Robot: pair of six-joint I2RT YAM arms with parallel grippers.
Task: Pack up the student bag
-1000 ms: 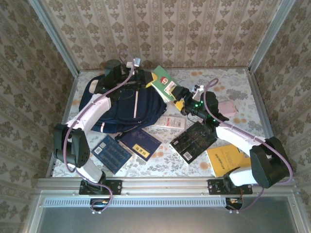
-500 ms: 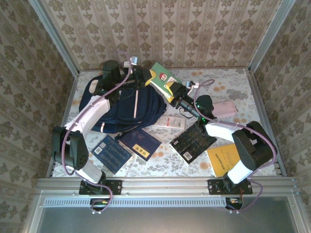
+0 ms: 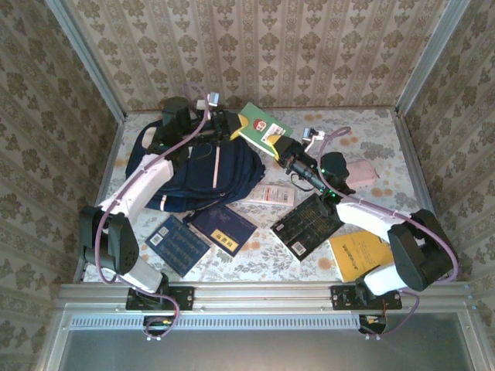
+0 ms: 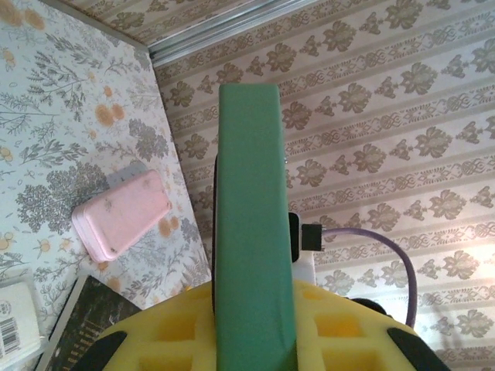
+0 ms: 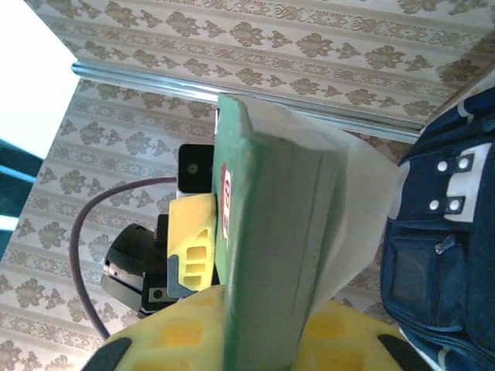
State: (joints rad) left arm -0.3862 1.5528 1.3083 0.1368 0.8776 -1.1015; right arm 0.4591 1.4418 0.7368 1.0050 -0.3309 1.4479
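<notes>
The student bag, navy with pale pink stripes, lies at the back left of the table; its front pockets show in the right wrist view. A green book hangs tilted in the air just right of the bag's top. My left gripper is shut on the book's left end, with the spine standing between its yellow pads. My right gripper is shut on the book's right corner, and its pads press both sides of the page block. The left gripper's yellow finger shows behind the book.
On the table in front of the bag lie a blue book, a navy book, a white booklet, a black book and a yellow book. A pink case sits at the right.
My right gripper reached up to the green book and went from open to shut on its right corner. The left gripper kept its hold, and the book shifted slightly back.
</notes>
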